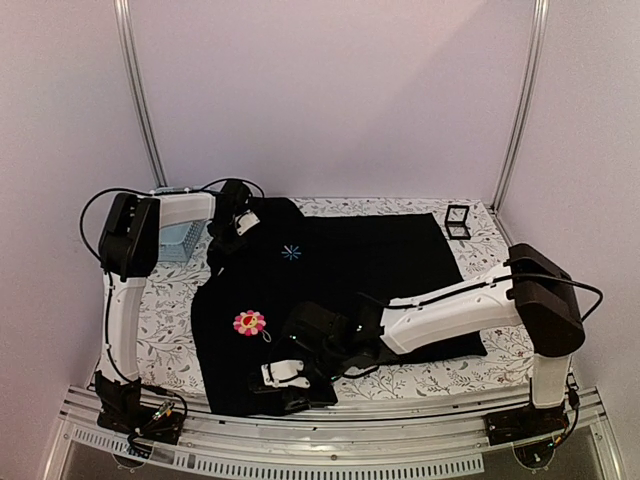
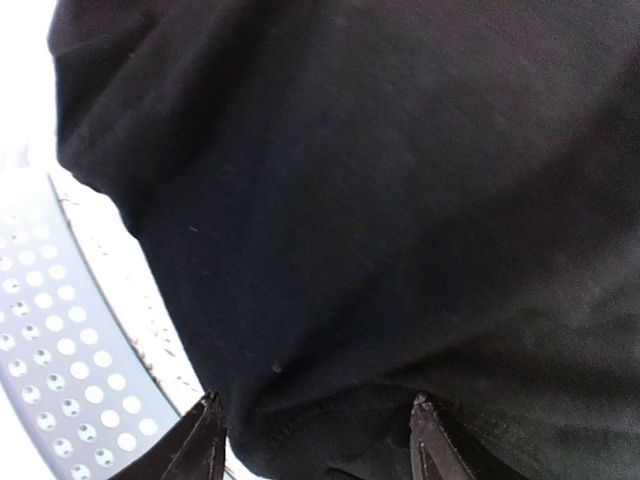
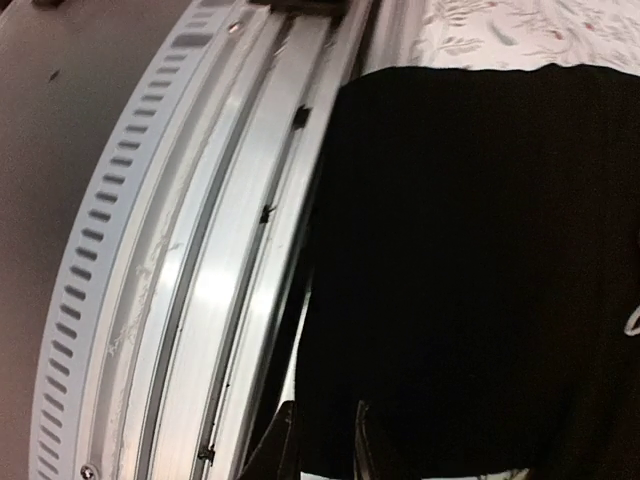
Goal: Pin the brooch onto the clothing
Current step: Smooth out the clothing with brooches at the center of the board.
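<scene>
- Top external view: the clothing [image 1: 390, 262] lies spread on the patterned table [image 1: 480, 240]. The brooch [image 1: 249, 322] rests on its chest area, below the blue star emblem [image 1: 291, 252] and well apart from the small black stand [image 1: 459, 221].
- The pictures do not show whether the brooch is fastened through the fabric or only lying on it.
- Left gripper [image 2: 318, 440]: the jaws stand partly apart with a bunched fold of black fabric filling the gap. This reads as a grip on the clothing at its far left shoulder.
- Right gripper [image 3: 322, 445]: the jaws are nearly closed, low over the near hem beside the metal rail [image 3: 200, 280]. Whether the hem is caught between them cannot be told.
- Risk 1: neither gripper is at the brooch. If it is loose, any pull on the shoulder or hem would slide or tip the soft fabric and shift the brooch off its place.
- Risk 2: tension applied from two corners could wrinkle the chest panel, so that a pin catches one layer badly or passes through both layers.
- Risk 3: the right gripper works close to the rail, so a low sweep could strike it or drag the hem over the edge.
- View differences: only the top external view shows the brooch, the emblem and both arms together. Only the left wrist view shows the fold between the jaws, with a perforated basket [image 2: 60, 350] beside the fabric. Only the right wrist view shows the narrow jaw gap and how near the hem lies to the rail.
</scene>
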Tool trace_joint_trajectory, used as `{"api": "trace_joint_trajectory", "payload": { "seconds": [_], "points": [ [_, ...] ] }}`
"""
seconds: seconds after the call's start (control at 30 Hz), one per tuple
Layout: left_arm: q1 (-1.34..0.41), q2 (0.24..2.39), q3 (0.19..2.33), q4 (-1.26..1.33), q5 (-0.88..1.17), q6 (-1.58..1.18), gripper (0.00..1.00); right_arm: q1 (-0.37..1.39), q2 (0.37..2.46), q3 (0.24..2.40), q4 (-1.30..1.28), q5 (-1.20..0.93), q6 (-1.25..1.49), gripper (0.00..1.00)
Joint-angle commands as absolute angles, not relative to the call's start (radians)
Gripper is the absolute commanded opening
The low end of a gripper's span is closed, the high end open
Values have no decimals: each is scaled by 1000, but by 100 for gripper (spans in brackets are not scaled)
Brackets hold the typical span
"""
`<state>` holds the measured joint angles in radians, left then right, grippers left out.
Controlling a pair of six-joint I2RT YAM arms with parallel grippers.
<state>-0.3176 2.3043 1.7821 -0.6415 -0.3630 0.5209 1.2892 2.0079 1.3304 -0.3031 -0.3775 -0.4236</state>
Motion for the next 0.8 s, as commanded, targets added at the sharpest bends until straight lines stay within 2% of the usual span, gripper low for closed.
{"api": "trace_joint_trajectory", "payload": {
  "seconds": [0.0,0.2,0.33,0.4,0.5,0.77],
  "points": [
    [-314,2206,1743,-739,-290,529,64,1171,1817,1271,-208,-143,-130,19],
    [-314,2002,1600,-795,-187,517,65,958,1658,1155,-427,241,446,18],
    [-322,1890,1439,-837,-125,503,62,885,1599,1059,-745,439,781,8],
    [-329,1853,1354,-854,-111,501,57,861,1560,992,-834,446,904,0],
    [-339,1818,1241,-853,-116,492,49,844,1507,876,-858,412,1076,0],
    [-375,1800,1072,-857,-125,468,47,834,1543,663,-773,228,1183,0]
  ]
}}
